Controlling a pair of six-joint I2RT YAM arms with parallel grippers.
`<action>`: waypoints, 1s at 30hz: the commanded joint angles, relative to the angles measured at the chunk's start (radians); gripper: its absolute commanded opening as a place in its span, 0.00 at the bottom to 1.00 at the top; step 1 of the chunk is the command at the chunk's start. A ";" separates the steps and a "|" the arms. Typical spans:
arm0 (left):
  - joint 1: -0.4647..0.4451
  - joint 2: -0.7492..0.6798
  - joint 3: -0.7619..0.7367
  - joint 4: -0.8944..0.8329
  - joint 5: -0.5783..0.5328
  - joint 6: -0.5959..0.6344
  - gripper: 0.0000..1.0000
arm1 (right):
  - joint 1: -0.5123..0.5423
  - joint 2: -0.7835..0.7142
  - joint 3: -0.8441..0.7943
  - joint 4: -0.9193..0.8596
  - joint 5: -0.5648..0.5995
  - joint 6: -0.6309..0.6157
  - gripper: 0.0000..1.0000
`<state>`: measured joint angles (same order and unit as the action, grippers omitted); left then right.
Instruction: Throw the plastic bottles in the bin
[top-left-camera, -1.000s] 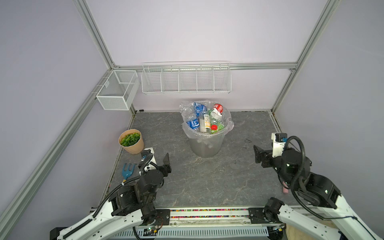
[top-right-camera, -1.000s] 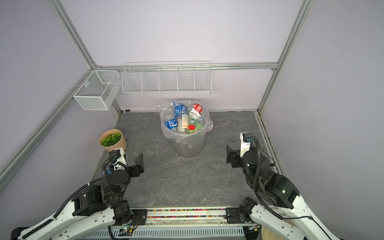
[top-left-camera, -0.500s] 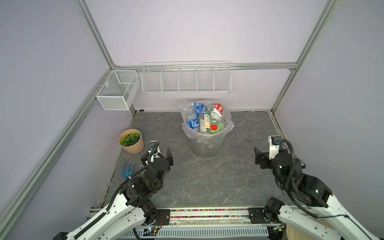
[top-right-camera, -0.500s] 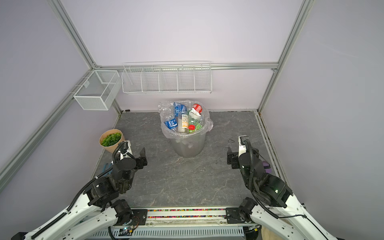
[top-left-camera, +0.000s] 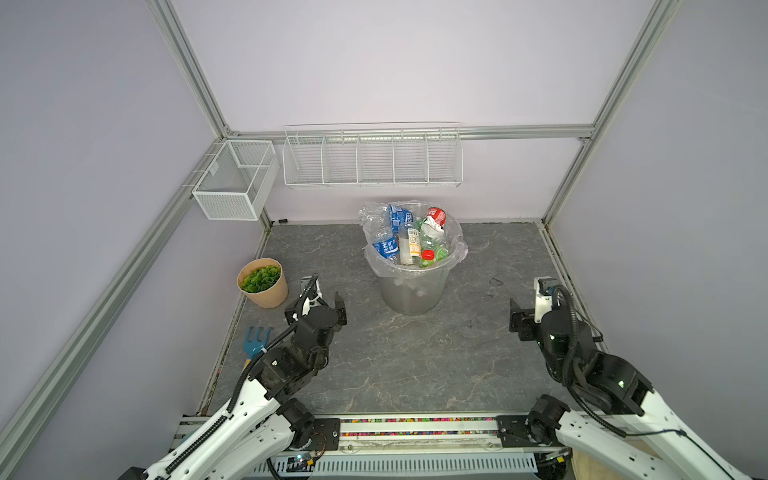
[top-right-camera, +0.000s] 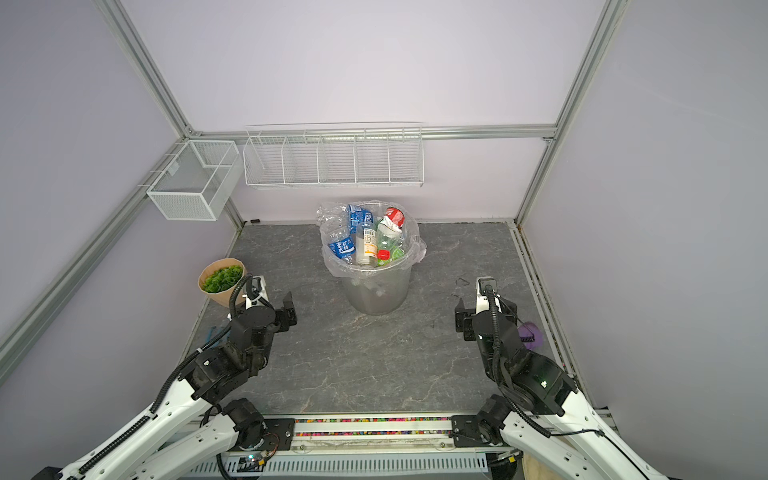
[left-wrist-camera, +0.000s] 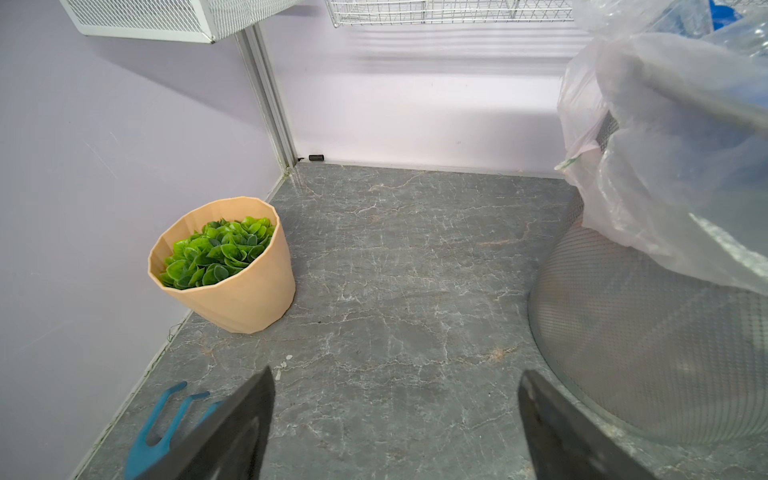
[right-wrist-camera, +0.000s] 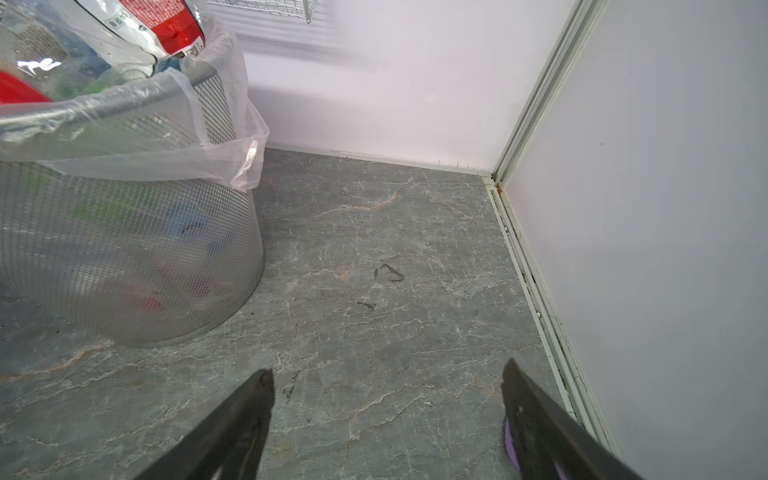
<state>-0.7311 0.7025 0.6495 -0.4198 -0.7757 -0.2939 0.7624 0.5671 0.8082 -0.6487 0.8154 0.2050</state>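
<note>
The left gripper (top-left-camera: 323, 297) hangs low over the grey floor (top-left-camera: 415, 361), its jaws spread wide with nothing between them; the left wrist view shows only bare stone in the gap. The right gripper (top-left-camera: 530, 299) is the same, jaws wide apart and empty. Outward from the left jaws, in both top views, the bin (top-left-camera: 409, 291) stands near at about two o'clock, and in the left wrist view its mesh wall runs just beside one finger. From the right jaws it lies at about ten o'clock, a little further off, so I judge the left arm the nearer. The plastic bottles (top-left-camera: 430, 241) are all in the bin, heaped above its rim inside the clear bag (top-left-camera: 457, 249). The white-labelled bottle (top-left-camera: 411, 247) has its long axis roughly twelve to six, and the red-labelled bottle (top-left-camera: 434, 218) juts up toward the far rim. No bottle shows on the floor in any view. What lies near the jaws is not for the bin: the tan pot (top-left-camera: 270, 297) at nine o'clock from the left gripper, the blue rake (top-left-camera: 257, 338) at eight, and a small purple thing (top-right-camera: 531, 335) at four o'clock from the right gripper, too hidden to name. With nothing left to pick, the task looks done; the heap sits high, so a nudge to the bin might spill it.
</note>
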 joint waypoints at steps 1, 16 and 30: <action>0.016 0.010 -0.020 0.029 0.013 0.030 0.91 | -0.008 -0.008 -0.024 0.031 0.039 -0.006 0.88; 0.091 0.035 -0.086 0.068 0.046 0.033 0.92 | -0.028 -0.024 -0.128 0.076 0.094 0.003 0.89; 0.113 0.046 -0.140 0.097 0.012 0.033 0.93 | -0.064 -0.049 -0.241 0.129 0.141 0.011 0.89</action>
<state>-0.6262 0.7467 0.5243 -0.3428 -0.7368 -0.2752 0.7120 0.5255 0.6022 -0.5602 0.9165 0.2092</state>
